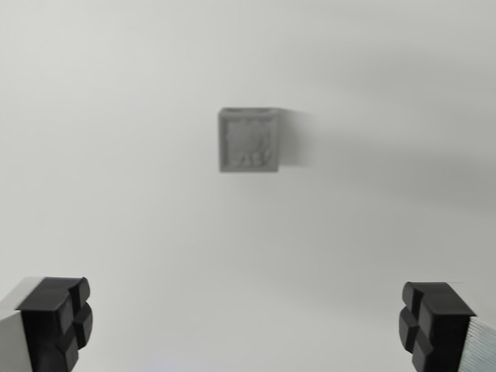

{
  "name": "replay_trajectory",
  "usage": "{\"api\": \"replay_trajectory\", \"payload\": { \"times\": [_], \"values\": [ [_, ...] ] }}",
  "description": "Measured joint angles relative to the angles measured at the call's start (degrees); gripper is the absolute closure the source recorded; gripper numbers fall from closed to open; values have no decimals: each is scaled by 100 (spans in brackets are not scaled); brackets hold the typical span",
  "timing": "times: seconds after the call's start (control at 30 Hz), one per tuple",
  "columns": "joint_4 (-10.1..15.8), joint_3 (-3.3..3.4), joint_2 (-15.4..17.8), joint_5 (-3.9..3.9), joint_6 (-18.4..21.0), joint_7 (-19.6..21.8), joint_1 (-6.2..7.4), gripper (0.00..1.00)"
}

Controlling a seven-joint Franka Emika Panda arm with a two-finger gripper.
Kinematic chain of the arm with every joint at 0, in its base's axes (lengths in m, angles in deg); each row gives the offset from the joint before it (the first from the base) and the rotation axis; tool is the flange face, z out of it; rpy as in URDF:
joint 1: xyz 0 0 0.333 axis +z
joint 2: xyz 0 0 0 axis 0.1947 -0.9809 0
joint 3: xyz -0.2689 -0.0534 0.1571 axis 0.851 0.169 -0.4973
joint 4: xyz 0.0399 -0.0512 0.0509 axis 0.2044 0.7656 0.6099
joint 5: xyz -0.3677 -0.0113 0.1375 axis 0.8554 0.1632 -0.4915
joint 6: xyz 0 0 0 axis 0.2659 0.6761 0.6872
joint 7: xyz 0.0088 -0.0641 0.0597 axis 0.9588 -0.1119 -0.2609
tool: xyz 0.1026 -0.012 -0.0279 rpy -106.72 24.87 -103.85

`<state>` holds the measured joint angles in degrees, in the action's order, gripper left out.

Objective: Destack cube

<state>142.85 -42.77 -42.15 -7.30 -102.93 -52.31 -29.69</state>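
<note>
**Gripper way off the cube, lots of room for a bad approach**

So the gripper (248,325) is wide open and empty, both fingers (54,318) sitting at the bottom corners of the wrist view. The grey cube (249,140) is up in the middle of the frame on the plain white bench (116,194), well apart from the fingers, with a shadow off to the wrist view's right.

The picture's blurry, and looking straight down I honestly can't tell if there's a second cube underneath. My worry: descend too deep and you'd pinch both, or come in off-center and shove the stack over.
</note>
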Motion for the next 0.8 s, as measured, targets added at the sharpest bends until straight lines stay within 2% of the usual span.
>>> {"api": "replay_trajectory", "payload": {
  "times": [0.3,0.8],
  "values": [
    [-85,-1,62,1,151,1,0,0],
    [-89,-1,53,0,156,-1,0,0]
  ]
}}
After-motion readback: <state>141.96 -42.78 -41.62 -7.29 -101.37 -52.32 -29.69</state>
